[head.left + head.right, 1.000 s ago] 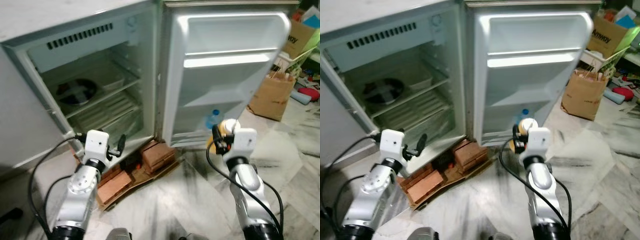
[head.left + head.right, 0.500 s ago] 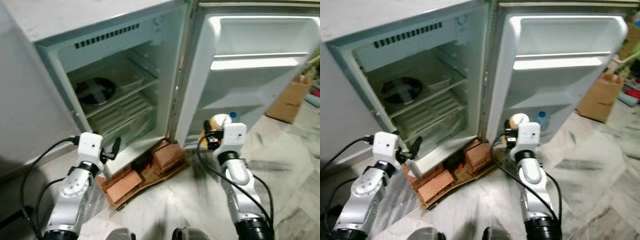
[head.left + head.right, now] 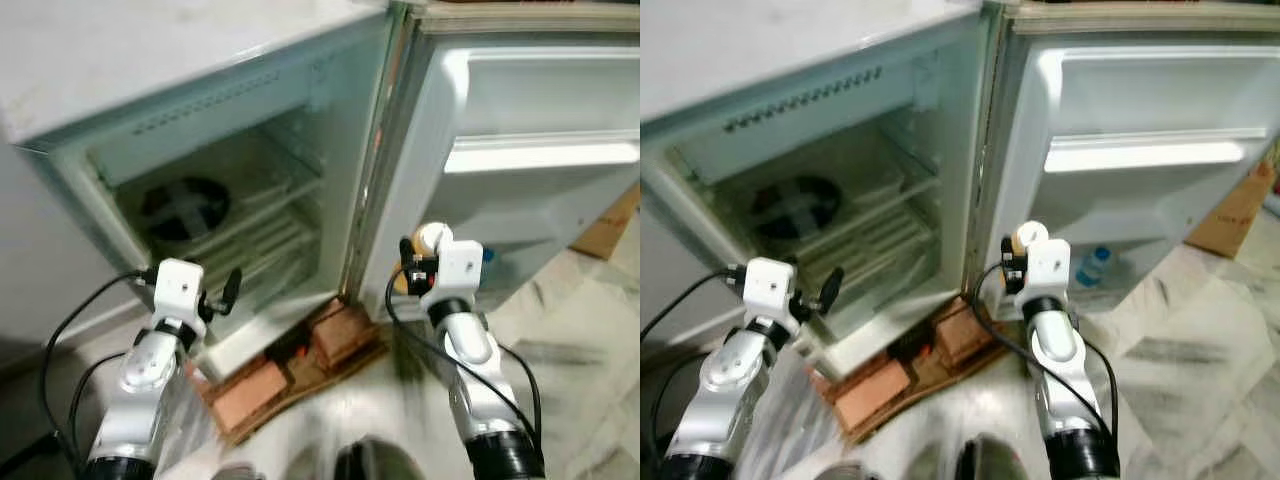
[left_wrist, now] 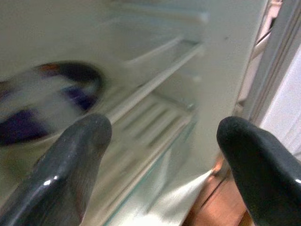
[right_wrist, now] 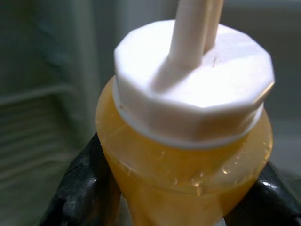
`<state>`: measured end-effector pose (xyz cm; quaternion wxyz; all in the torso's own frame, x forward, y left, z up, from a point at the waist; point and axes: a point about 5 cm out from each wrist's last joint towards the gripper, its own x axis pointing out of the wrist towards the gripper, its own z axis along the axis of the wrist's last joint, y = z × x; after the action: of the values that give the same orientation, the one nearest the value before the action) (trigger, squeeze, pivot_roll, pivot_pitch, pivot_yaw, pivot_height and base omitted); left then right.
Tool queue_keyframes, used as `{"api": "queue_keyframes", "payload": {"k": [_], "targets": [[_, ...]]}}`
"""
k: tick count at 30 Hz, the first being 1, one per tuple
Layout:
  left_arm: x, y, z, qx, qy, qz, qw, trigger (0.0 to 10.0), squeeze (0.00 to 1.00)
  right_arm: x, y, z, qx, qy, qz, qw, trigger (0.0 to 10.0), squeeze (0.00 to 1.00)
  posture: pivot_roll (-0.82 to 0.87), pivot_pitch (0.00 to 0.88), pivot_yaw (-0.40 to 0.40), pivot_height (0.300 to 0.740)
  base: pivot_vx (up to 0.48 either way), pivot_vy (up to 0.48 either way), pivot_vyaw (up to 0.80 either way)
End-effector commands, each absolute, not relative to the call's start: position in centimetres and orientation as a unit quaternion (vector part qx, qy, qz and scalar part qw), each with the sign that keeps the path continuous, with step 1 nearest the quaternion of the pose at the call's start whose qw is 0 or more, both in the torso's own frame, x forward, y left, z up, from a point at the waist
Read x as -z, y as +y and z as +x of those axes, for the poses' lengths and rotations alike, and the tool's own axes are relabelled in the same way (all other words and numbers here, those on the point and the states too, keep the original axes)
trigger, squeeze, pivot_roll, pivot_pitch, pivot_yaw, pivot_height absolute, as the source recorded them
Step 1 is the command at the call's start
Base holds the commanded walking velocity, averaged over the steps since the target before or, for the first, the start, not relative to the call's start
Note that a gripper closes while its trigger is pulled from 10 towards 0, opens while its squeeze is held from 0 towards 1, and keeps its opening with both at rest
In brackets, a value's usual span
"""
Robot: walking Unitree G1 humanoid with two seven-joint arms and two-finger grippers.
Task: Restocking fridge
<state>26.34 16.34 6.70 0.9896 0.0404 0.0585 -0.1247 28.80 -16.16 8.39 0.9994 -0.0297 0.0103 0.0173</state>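
The open fridge (image 3: 215, 215) stands before me, its door (image 3: 520, 150) swung to the right. My right gripper (image 3: 418, 272) is shut on a yellow bottle with a white cap (image 5: 188, 122), held low in front of the door's hinge edge. The bottle's cap (image 3: 431, 237) shows just above the wrist. My left gripper (image 3: 228, 290) is open with nothing between its fingers (image 4: 77, 160), in front of the fridge's lower left opening. A dark round dish (image 3: 185, 207) sits on the fridge's wire shelf.
A blue-capped water bottle (image 3: 1093, 267) stands in the door's lowest rack. Red bricks (image 3: 340, 335) on flattened cardboard prop the fridge's base. A cardboard box (image 3: 612, 225) lies at the right on the marble floor.
The camera has moved closer and turned left, so the fridge looks larger. My right gripper with the bottle has shifted left, nearer the hinge edge. The left gripper has also moved, at the same height.
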Motion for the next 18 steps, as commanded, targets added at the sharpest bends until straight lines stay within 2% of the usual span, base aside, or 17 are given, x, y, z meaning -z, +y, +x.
{"api": "queue_keyframes", "payload": {"k": [1,3,18], "targets": [[-6.87,16.43,26.27,0.129,0.057,0.049,0.989,10.0,0.00,-8.81,-16.34,29.03,-0.009,0.001,-0.027,1.000,10.0,0.00,0.06,0.083,-0.020,0.740,0.401,0.000,0.00],[-6.83,16.43,26.23,0.127,0.060,0.047,0.989,10.0,0.00,-8.80,-16.27,29.08,-0.009,0.001,-0.027,1.000,10.0,0.00,0.06,0.082,-0.021,0.740,0.281,0.000,0.00],[-6.70,16.34,25.92,0.123,0.062,0.043,0.990,10.0,0.00,-8.60,-16.24,29.11,-0.012,0.005,-0.029,1.000,10.0,0.00,0.06,0.084,-0.026,0.740,0.000,0.000,0.00]]}}
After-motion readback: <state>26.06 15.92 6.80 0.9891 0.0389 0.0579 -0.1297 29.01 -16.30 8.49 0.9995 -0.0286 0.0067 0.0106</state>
